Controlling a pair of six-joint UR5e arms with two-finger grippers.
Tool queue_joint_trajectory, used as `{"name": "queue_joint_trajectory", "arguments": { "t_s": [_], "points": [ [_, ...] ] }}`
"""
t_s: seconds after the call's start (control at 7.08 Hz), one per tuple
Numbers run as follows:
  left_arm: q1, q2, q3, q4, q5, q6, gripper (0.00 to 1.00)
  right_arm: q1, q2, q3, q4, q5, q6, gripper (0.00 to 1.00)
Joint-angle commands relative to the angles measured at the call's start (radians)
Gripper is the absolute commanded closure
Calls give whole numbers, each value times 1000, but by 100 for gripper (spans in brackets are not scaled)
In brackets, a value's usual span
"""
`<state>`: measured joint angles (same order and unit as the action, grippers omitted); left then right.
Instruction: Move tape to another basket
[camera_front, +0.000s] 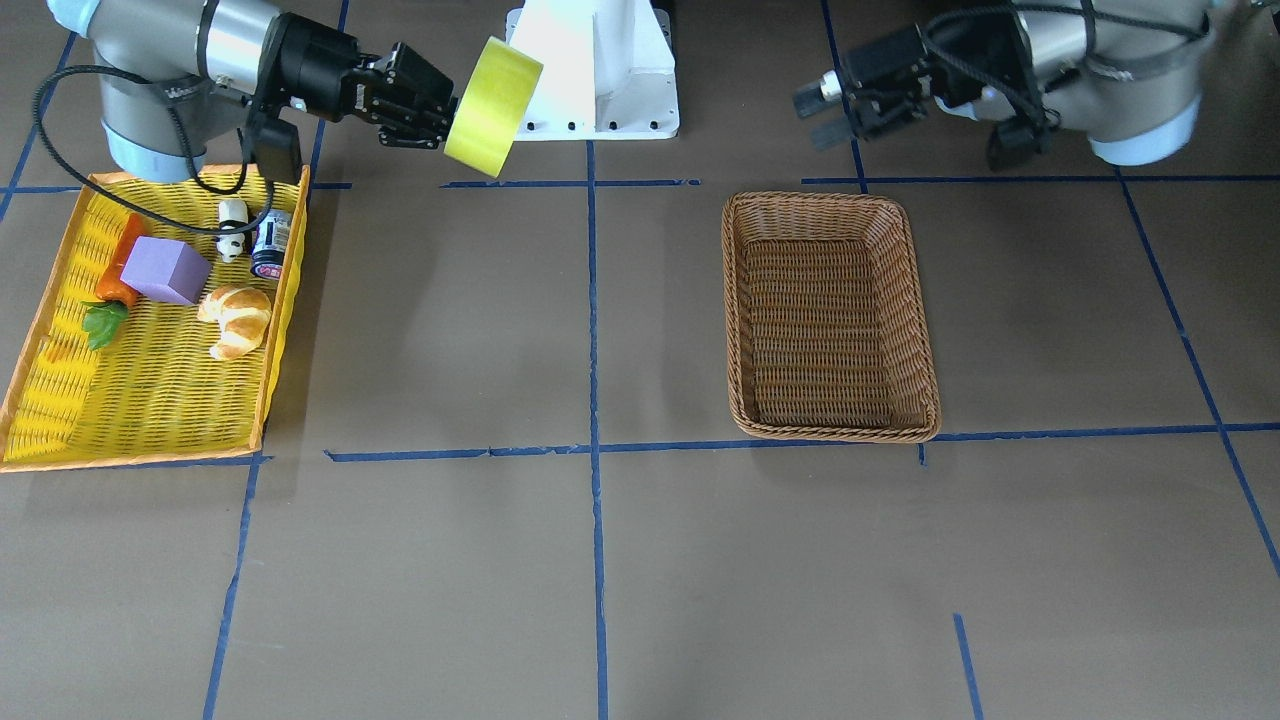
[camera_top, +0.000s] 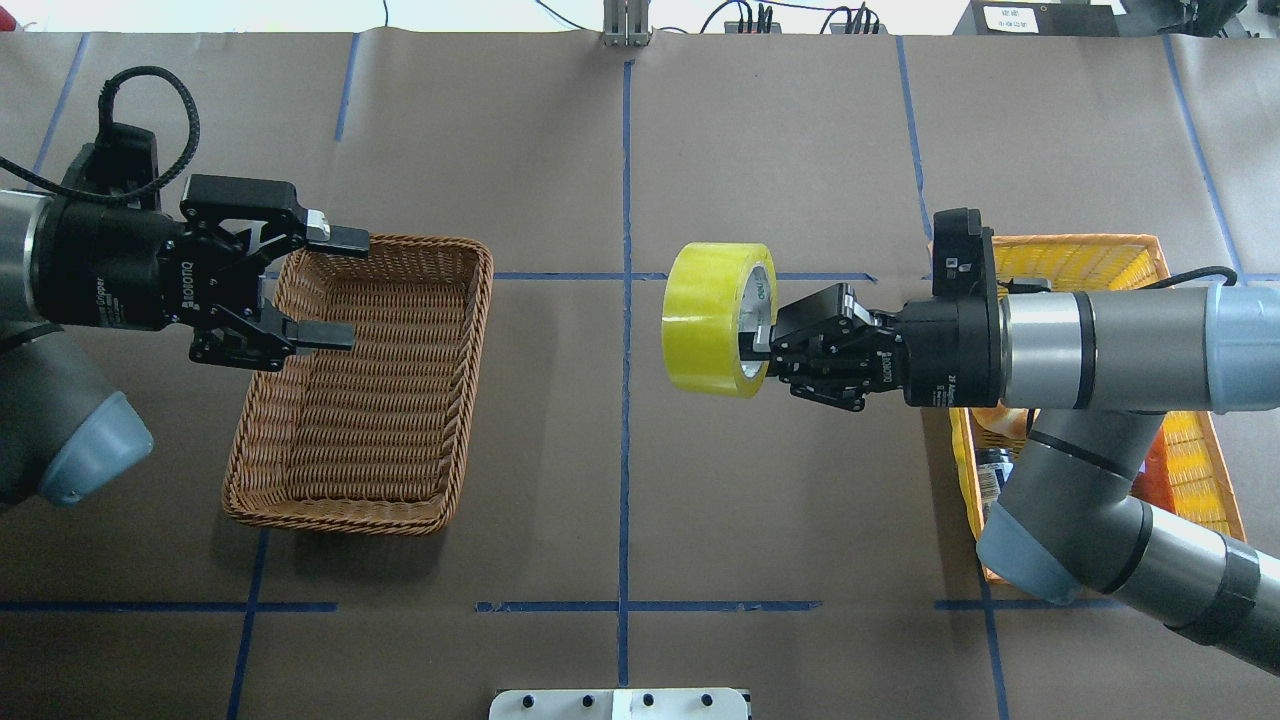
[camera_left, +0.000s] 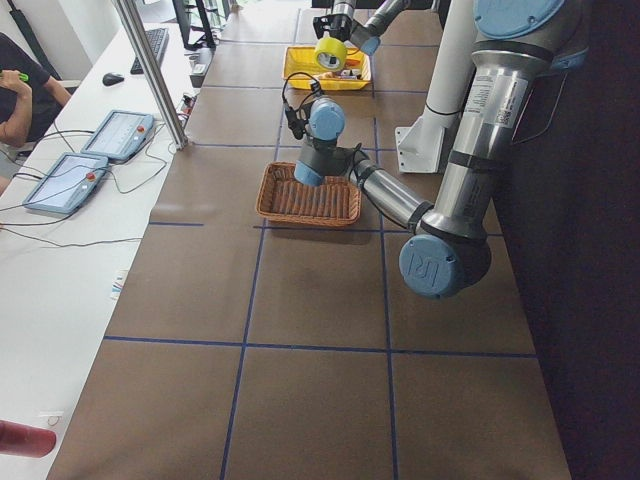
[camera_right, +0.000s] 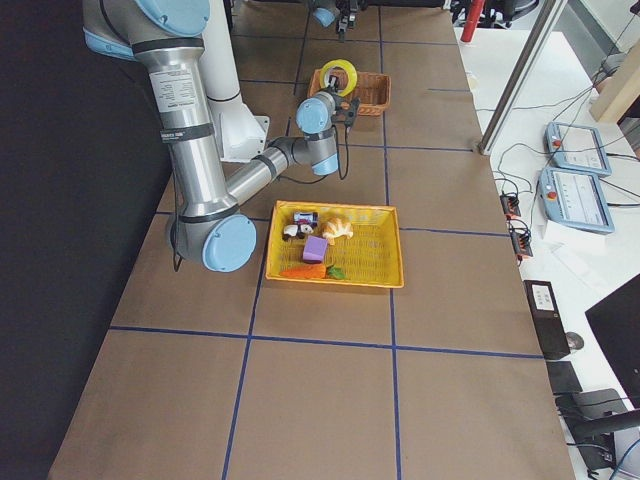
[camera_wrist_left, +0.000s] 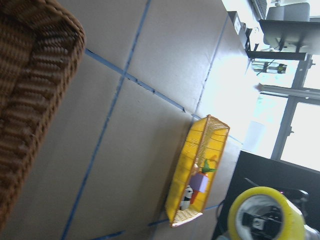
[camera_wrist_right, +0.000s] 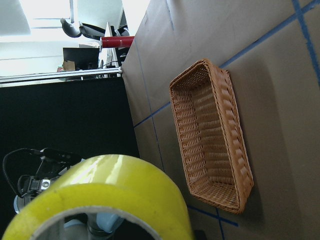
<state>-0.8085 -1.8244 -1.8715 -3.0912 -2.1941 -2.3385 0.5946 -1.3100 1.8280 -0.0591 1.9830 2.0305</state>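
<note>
My right gripper (camera_top: 760, 342) is shut on the wall of the yellow tape roll (camera_top: 712, 320) and holds it on edge in the air near the table's centre line. The tape also shows in the front view (camera_front: 492, 105), held by the same gripper (camera_front: 450, 112), and fills the lower left of the right wrist view (camera_wrist_right: 100, 200). The brown wicker basket (camera_top: 455, 400) stands empty on the left half; it also shows in the front view (camera_front: 905, 330) and the right wrist view (camera_wrist_right: 240, 165). My left gripper (camera_top: 342, 288) is open and empty, hovering over the basket's rim; in the front view it (camera_front: 815, 118) is beyond the basket.
The yellow plastic tray (camera_front: 60, 390) holds a purple block (camera_front: 166, 270), a carrot (camera_front: 120, 265), a croissant (camera_front: 237, 318), a panda figurine (camera_front: 232, 228) and a small can (camera_front: 271, 243). The white robot base (camera_front: 595, 70) stands at the table's edge. Blue tape lines cross the brown tabletop.
</note>
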Motion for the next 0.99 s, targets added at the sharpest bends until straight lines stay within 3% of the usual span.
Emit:
{"name": "queue_joint_trajectory", "arguments": {
  "t_s": [0.0, 0.28, 0.85],
  "points": [
    [145, -63, -37, -57, 155, -119, 0, -82, 0, 8, 83, -4, 4, 99],
    [224, -90, -37, -60, 235, -119, 0, -160, 0, 8, 171, -6, 2, 98],
    [305, -122, -31, -58, 244, -117, 0, -199, 28, 5, 191, -10, -1, 98]
  ]
}}
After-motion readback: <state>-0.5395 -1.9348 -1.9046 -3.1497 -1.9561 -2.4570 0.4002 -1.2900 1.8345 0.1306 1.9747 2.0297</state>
